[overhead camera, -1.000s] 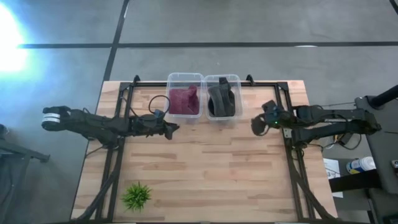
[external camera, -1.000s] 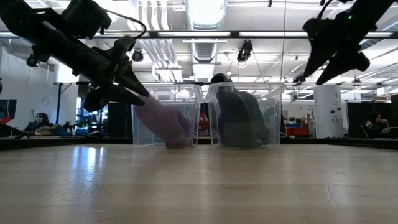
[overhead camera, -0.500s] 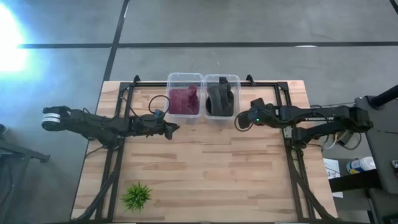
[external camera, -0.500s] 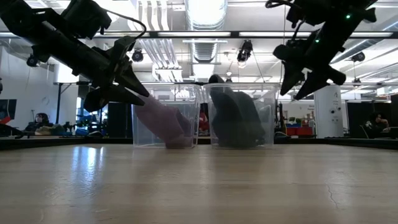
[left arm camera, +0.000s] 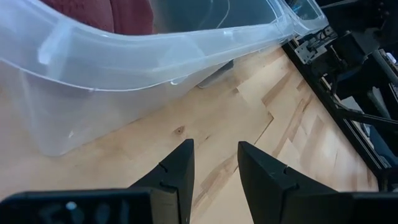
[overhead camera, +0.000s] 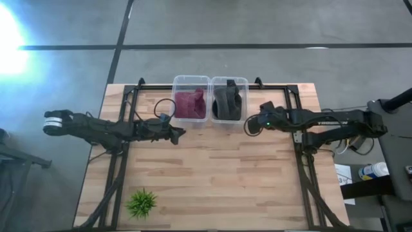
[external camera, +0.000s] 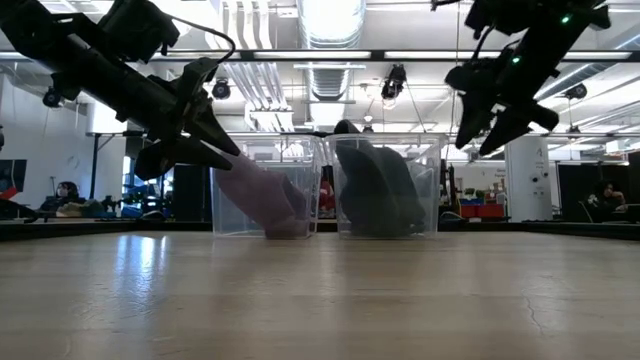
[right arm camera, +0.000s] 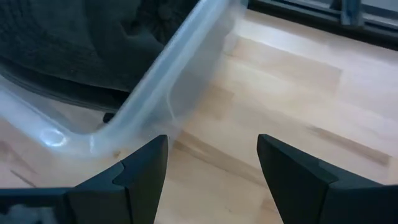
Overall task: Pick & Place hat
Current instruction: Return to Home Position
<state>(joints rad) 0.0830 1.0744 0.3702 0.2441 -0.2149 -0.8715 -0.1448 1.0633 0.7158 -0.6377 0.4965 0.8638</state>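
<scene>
Two clear plastic bins stand side by side at the table's far middle. The left bin (overhead camera: 190, 96) holds a maroon hat (overhead camera: 190, 104). The right bin (overhead camera: 230, 98) holds a dark grey hat (overhead camera: 228, 103). My left gripper (overhead camera: 180, 133) is open and empty, above the table just near of the left bin, whose wall fills the left wrist view (left arm camera: 124, 68). My right gripper (overhead camera: 248, 125) is open and empty, above the table by the right bin's near right corner (right arm camera: 93, 140). In the low view both grippers hang clear of the tabletop, the left gripper (external camera: 225, 150) and the right gripper (external camera: 480, 135).
A small green plant (overhead camera: 141, 203) stands at the table's near left. Black frame rails (overhead camera: 302, 161) run along the table's left, right and far sides. Bare wood (overhead camera: 212, 174) lies between the bins and the near edge.
My right gripper has gone toward the table's left edge, from just inside the right rail to the right bin's near right corner, and then held there. Its fingers stay open.
</scene>
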